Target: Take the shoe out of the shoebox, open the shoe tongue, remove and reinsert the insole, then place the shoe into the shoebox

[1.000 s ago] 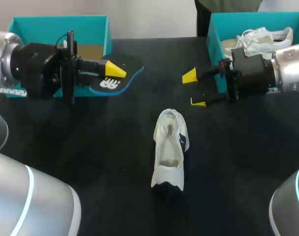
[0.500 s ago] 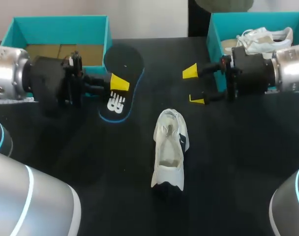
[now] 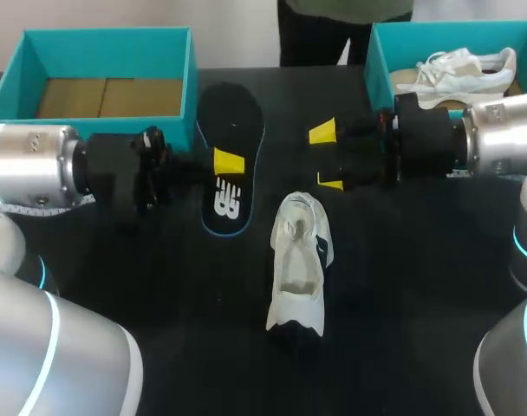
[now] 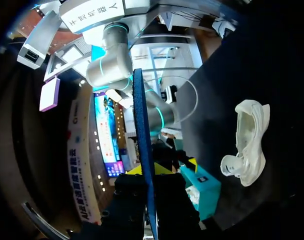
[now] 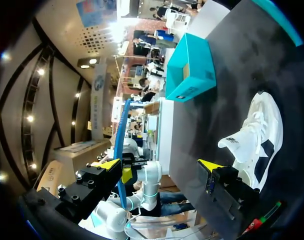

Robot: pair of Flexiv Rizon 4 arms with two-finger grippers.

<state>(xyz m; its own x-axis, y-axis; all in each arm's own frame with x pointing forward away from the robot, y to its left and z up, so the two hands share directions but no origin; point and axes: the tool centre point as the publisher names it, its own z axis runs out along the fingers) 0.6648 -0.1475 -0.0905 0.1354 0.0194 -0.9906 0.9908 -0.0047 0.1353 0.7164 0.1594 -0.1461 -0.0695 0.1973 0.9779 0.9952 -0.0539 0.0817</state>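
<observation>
On the black bench point(image 3: 402, 286), a teal shoebox point(image 3: 192, 78) is sitting empty at ten o'clock. The white shoe point(image 3: 299, 264) is lying mid-bench with its insole point(image 3: 231, 130) out, so reinserting and reboxing are seemingly waiting. The left claw point(image 3: 228, 163) is pinching the black insole at the shoe's ten o'clock; the right claw point(image 3: 327, 157) is hovering spread at twelve.

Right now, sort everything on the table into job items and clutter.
Job: shoe on the table; insole, held by the left end effector; open right end effector; empty shoebox, probably its box.
Lying about: second shoebox; the other shoe inside it.
</observation>
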